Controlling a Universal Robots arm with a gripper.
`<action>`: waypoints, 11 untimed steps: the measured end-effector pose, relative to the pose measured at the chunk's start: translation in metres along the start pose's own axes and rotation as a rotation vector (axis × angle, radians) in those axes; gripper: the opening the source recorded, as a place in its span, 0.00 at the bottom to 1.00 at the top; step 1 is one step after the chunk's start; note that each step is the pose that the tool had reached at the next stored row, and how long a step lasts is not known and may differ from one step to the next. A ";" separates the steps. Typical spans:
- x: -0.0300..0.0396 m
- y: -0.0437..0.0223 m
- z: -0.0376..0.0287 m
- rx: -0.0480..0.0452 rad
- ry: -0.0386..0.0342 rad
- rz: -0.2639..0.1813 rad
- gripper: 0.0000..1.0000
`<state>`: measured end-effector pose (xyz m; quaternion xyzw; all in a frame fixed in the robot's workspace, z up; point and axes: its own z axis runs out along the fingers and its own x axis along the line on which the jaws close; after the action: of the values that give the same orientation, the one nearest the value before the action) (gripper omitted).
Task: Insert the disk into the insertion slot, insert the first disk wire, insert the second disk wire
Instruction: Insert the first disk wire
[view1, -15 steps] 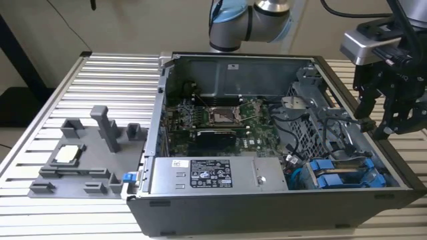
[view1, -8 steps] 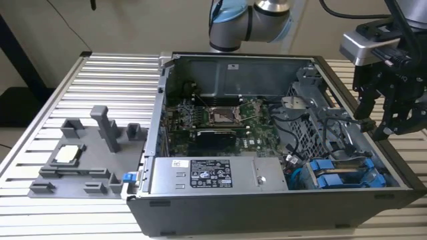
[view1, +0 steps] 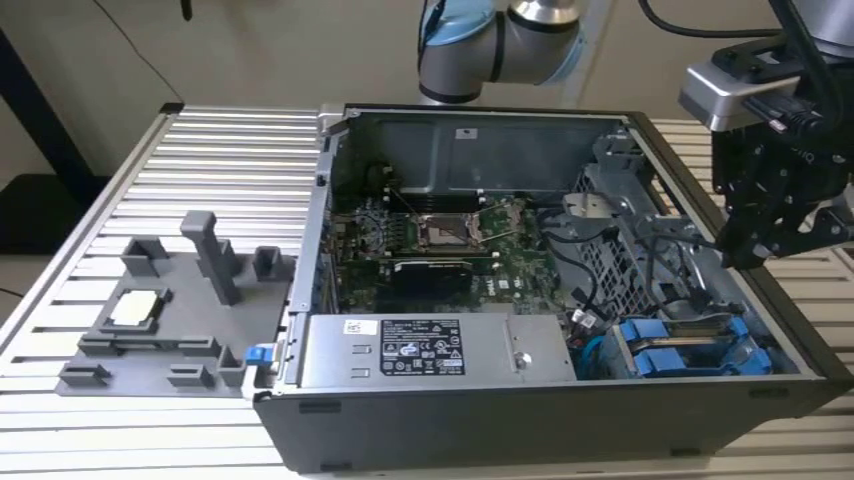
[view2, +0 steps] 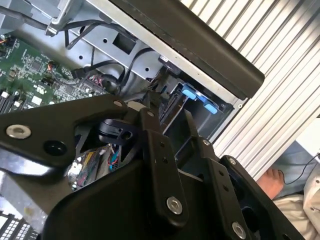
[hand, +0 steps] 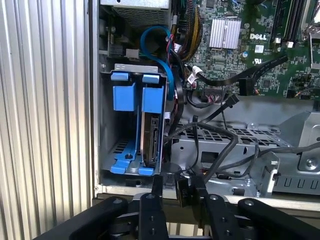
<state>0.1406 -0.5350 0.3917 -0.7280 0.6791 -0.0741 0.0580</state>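
The disk (hand: 151, 136) stands on edge inside the insertion slot (hand: 106, 150), framed by its blue carrier; a second blue carrier (hand: 123, 96) sits beside it. In the exterior view both blue carriers (view1: 694, 350) show in the case's near corner at that view's right. My gripper (hand: 178, 182) hovers above the case's side wall close to this bay, open, with the black plug end of a cable between its fingers (hand: 156, 186). In the exterior view the gripper (view1: 750, 252) hangs over that view's right case edge. Loose black wires (hand: 220, 135) lie over the perforated metal cage beside the bay, and one black plug end (hand: 248, 84) rests over the motherboard.
The open computer case (view1: 534, 440) lies on a slatted metal table (view1: 200, 150). Inside are the green motherboard (view1: 427, 240), a power supply (view1: 427, 350) and the grey perforated cage (hand: 235, 150). A grey fixture block (view1: 174, 320) stands at the exterior view's left.
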 end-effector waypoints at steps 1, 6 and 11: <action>0.0000 0.0000 0.0000 0.0000 0.0000 0.000 0.28; -0.0002 0.0000 0.0000 0.0000 0.0007 0.000 0.21; -0.0002 0.0000 0.0000 -0.0001 0.0011 0.000 0.19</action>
<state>0.1407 -0.5348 0.3917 -0.7280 0.6791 -0.0744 0.0576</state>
